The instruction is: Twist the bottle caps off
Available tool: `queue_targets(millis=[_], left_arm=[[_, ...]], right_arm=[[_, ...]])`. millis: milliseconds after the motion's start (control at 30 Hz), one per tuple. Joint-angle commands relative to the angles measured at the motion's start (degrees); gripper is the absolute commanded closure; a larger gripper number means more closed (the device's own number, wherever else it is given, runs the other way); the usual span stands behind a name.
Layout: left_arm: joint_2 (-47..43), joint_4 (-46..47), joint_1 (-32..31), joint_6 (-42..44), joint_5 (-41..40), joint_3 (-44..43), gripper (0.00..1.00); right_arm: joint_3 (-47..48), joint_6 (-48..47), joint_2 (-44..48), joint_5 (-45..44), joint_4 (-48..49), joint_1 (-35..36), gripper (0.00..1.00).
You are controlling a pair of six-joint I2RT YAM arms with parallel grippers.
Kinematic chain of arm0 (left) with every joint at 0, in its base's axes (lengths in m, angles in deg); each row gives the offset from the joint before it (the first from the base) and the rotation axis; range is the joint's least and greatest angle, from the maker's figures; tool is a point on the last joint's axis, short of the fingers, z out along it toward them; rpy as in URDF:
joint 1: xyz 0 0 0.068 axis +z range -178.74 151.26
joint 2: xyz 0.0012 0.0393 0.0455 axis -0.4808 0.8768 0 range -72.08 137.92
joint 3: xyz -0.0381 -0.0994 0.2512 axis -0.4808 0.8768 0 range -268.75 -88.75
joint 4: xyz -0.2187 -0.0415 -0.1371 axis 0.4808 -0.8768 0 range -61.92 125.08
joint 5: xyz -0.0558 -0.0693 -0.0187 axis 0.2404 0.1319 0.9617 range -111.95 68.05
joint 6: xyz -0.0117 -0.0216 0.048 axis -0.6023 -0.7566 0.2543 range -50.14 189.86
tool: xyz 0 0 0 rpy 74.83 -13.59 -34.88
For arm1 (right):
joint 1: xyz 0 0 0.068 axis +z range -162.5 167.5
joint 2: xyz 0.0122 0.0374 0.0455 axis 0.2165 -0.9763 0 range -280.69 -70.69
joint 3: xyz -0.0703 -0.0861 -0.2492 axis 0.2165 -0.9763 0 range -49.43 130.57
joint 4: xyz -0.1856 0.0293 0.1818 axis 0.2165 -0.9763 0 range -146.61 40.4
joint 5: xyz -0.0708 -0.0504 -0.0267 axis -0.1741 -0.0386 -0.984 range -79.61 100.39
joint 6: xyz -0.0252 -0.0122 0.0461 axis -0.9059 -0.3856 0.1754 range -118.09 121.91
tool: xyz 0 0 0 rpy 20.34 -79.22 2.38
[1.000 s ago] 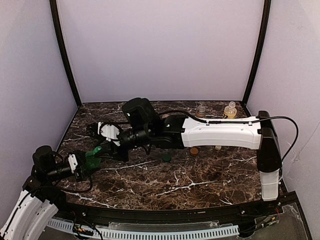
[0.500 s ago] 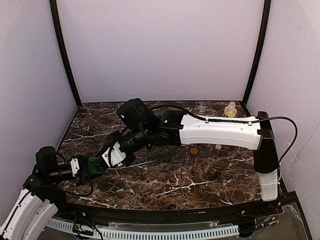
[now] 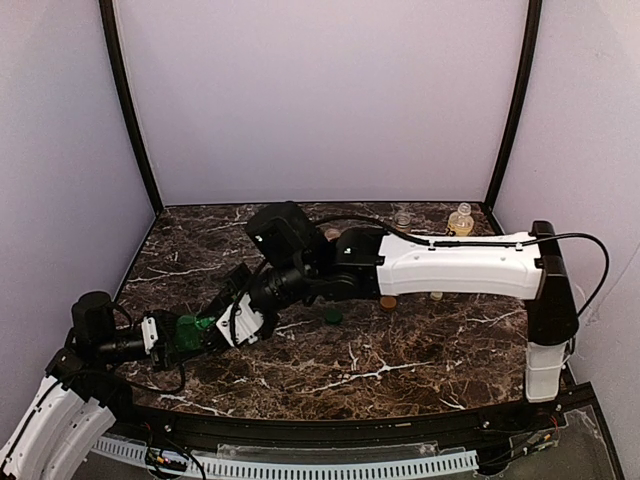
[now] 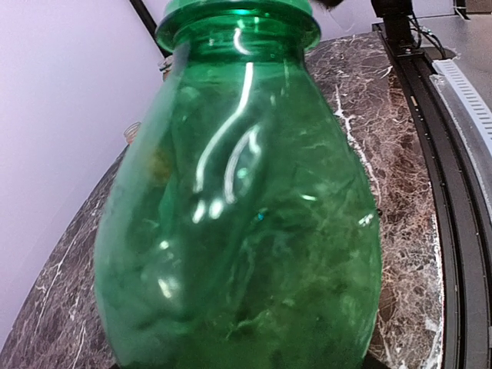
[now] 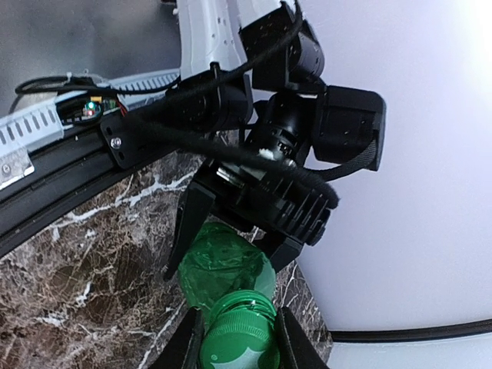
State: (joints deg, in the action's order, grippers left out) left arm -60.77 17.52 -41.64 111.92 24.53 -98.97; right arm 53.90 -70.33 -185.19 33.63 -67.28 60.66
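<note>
The green cap [image 5: 237,344] sits pinched between the closed fingers of the right gripper [image 5: 238,338]. The slim green bottle [image 4: 246,231] extends straight away beyond those fingertips, its body clamped by the left gripper [image 5: 229,250], so its long axis runs from one gripper to the other.

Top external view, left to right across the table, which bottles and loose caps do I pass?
Slim green plastic bottle → round dark green cap → round golden-brown cap → clear bottle at the back → small cream-white cap → orange juice bottle.
</note>
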Motion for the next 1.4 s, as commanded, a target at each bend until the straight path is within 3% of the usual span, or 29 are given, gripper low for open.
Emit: queue_targets(millis=[0, 233, 433, 533, 800, 1000, 1133, 1200, 1300, 1367], left_arm=[[0.16, -0.50, 0.40, -0.78, -0.55, -0.77, 0.90], [0.07, -0.21, 0.41, -1.09, -1.33, -1.02, 0.90], [-1.42, 6.71, 0.49, -8.25, -9.40, -0.70, 0.90], [-2.23, 9.98, 0.82, -10.36, -14.45, -0.64, 0.89], [-3.25, 16.05, 2.27, -16.96, -26.05, -3.09, 0.87], [-1.82, 15.56, 3.46, -28.31, -23.53, -6.52, 0.85], [-1.39, 15.45, 3.57, -29.80, -21.66, -6.95, 0.84], [-1.38, 15.53, 3.55, -29.65, -21.18, -6.81, 0.84], [-1.58, 15.61, 3.56, -29.59, -20.42, -6.53, 0.84], [-1.76, 15.63, 3.54, -29.84, -19.89, -6.27, 0.84]], right_arm=[[-5.86, 8.93, 8.45, 7.06, 6.86, -1.55, 1.00], [-8.25, 17.53, 10.38, 7.19, 10.66, -2.61, 1.00], [-6.75, 57.69, 6.62, -12.82, 9.62, -9.57, 1.00], [-8.26, 70.13, 3.72, -20.88, 4.11, -11.57, 1.00], [-3.95, 81.68, -9.28, -20.68, -1.22, -12.66, 1.00], [2.93, 83.84, -18.68, -20.10, -7.03, -12.66, 1.00], [3.02, 84.22, -20.94, -20.63, -8.06, -12.54, 0.98], [3.34, 83.55, -21.47, -21.69, -8.77, -12.16, 0.89], [4.07, 82.14, -21.80, -22.34, -9.75, -11.86, 0.57], [4.97, 81.08, -21.57, -20.90, -10.28, -11.82, 0.42]])
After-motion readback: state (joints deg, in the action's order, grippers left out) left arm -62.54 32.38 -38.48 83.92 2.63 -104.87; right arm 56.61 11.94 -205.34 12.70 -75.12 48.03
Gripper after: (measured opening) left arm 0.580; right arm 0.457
